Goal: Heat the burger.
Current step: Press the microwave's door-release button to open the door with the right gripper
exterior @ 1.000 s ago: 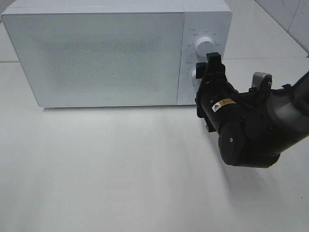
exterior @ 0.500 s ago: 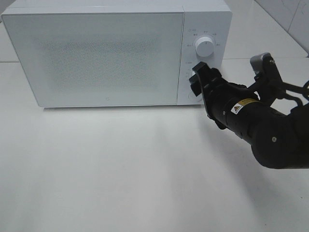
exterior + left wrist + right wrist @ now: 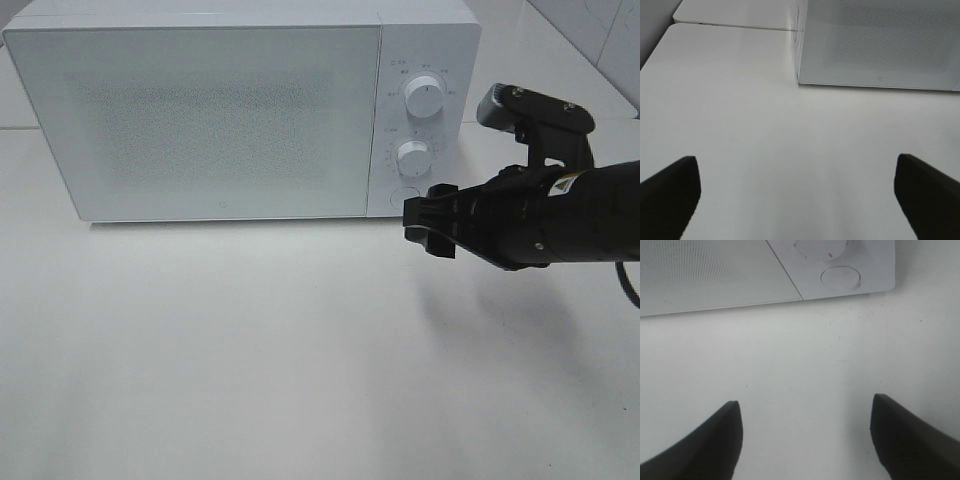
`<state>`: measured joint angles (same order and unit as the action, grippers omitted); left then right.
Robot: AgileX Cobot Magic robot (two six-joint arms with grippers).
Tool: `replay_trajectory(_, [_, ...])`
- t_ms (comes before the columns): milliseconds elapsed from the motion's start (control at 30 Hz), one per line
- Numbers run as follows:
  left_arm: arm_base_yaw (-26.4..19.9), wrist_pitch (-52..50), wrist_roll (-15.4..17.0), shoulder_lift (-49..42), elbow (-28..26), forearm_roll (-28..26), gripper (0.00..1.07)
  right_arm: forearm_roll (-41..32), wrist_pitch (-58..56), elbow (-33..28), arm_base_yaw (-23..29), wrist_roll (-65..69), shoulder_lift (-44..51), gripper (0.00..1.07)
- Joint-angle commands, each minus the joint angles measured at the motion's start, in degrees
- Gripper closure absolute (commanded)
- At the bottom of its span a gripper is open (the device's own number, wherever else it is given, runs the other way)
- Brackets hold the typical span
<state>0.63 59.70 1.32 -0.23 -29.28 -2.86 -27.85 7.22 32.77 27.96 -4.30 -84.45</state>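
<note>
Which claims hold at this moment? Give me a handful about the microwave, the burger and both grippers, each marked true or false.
1. The microwave door is shut. True.
2. The right gripper is clamped on the lower knob. False: it hangs in front of the panel, lower than that knob, jaws open and empty.
3. The burger sits on the table in front of the microwave. False: no burger shows in any view.
4. The left gripper is open over the table, holding nothing. True.
5. A round button sits under the lower knob on the panel. True.
</note>
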Motion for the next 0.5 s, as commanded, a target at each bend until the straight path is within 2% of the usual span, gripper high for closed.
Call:
replay_trajectory(33, [-0.23,-0.4,0.06,-1.26,0.29,-0.29,0.09,2.75,-10.94,1.43,-2.75,-3.67,4.35,0.38])
replay_trajectory(67, [-0.23,-0.4,0.06,-1.26,0.29,-0.29,0.09,5.84,-16.73,1.95,-3.78,-3.5,6.53,0.38])
replay_trajectory(100, [-0.23,-0.4,0.06,-1.26,0.29,-0.29,0.09,5.84,-16.73,1.95,-3.78,-3.5,6.53,0.38])
replay_trajectory(133, [-0.23,-0.4,0.06,-1.26,0.29,-0.29,0.09,8.82,-22.35,2.18,-4.07,-2.86,8.59,0.38])
replay_trajectory(167, [-0.23,-0.4,0.06,-1.26,0.29,-0.29,0.09,8.82,-22.35,2.18,-4.07,-2.86,8.59,0.38])
replay_trajectory(267, [-0.23,-0.4,0.06,-1.26,0.29,-0.29,0.09,14.38,-31.8,2.18,-4.07,-1.2,12.2,0.38])
replay_trajectory(500, [-0.23,-0.4,0.06,-1.26,0.29,-0.29,0.09,19.77,-42.91,2.18,-4.07,0.97,18.51,0.38])
